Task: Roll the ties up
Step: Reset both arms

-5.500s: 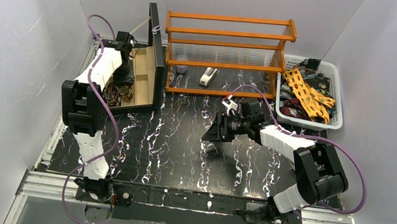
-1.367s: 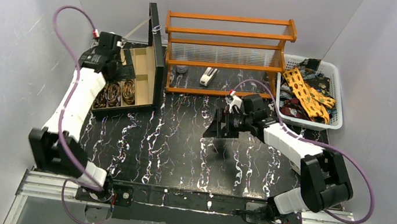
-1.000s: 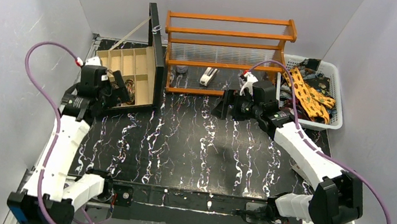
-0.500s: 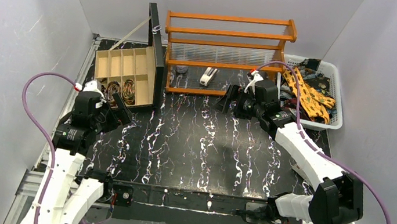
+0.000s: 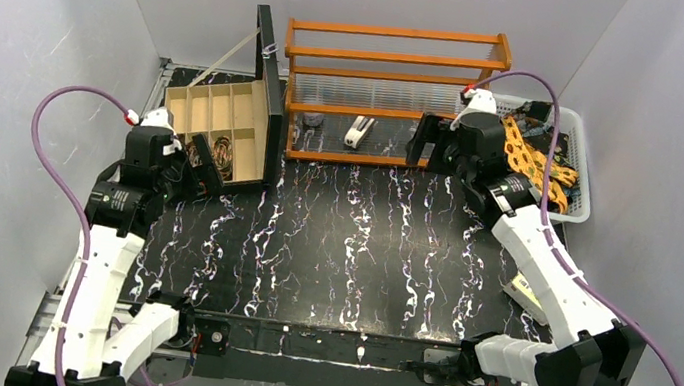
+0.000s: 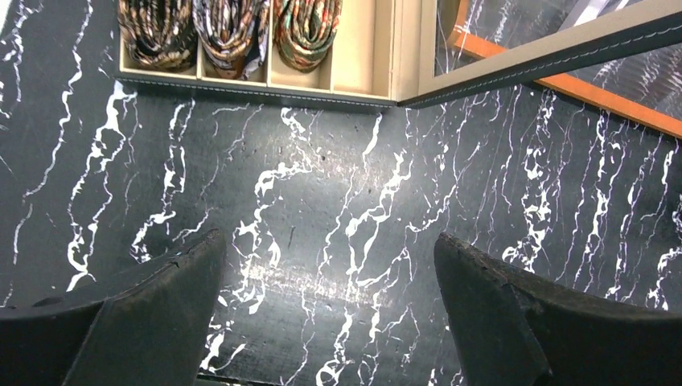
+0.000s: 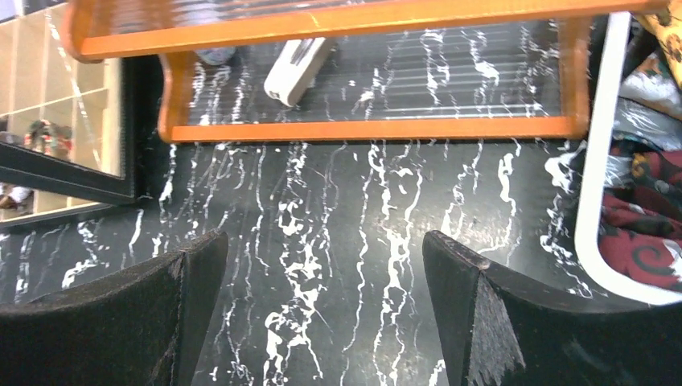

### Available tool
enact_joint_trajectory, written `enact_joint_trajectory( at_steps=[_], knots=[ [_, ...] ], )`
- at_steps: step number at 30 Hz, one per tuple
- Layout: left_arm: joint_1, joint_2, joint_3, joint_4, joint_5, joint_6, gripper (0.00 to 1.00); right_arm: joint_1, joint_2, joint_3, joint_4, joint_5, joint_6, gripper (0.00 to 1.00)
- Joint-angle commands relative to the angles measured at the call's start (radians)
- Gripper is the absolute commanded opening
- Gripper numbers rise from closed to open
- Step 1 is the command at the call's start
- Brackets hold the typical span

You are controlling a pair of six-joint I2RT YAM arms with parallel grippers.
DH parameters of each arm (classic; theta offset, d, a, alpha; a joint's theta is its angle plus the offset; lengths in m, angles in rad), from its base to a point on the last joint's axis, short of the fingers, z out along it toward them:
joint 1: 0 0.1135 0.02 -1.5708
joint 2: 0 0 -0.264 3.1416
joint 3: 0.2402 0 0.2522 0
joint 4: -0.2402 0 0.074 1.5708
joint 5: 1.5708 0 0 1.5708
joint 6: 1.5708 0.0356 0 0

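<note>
Right gripper [image 5: 423, 144] has travelled toward the upper right over the last half second and now sits before the right end of the orange rack [image 5: 392, 59], close to the white basket [image 5: 582, 192]. Left gripper [image 5: 206, 172] has edged upward to the near corner of the compartment box [image 5: 214, 104] at the upper left of the overhead view.

Left jaws stand wide apart and hold nothing; in the wrist view only the black marbled table [image 6: 322, 161] shows between the fingers [image 6: 161, 314]. Right jaws are equally wide and empty, with bare table between them in that wrist view.

Position of the rolled ties [image 6: 229, 28]: three coils, one per compartment, in the near row of the box, at the top left of the left wrist view. The box lid [image 5: 262, 91] stands raised.

Position of the loose ties [image 5: 529, 164]: heaped in the basket at upper right, a yellow patterned one on top, dark red ones beneath.

One small white object [image 5: 358, 133] lies on the table under the rack
</note>
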Motion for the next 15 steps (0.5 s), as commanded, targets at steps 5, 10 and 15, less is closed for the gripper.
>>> enact_joint_trajectory(
  at_steps=[5,10,15],
  knots=[
    [0.004,-0.019,0.05,-0.019,-0.043,0.04,0.98,-0.001,-0.035,-0.101,-0.009,0.018,0.068,0.99],
    [0.004,-0.035,0.027,-0.02,-0.06,0.038,0.98,-0.003,-0.01,-0.078,-0.026,-0.009,0.082,0.99],
    [0.004,-0.028,0.016,-0.012,-0.044,0.039,0.98,-0.002,-0.021,-0.089,-0.025,-0.01,0.084,0.99]
  ],
)
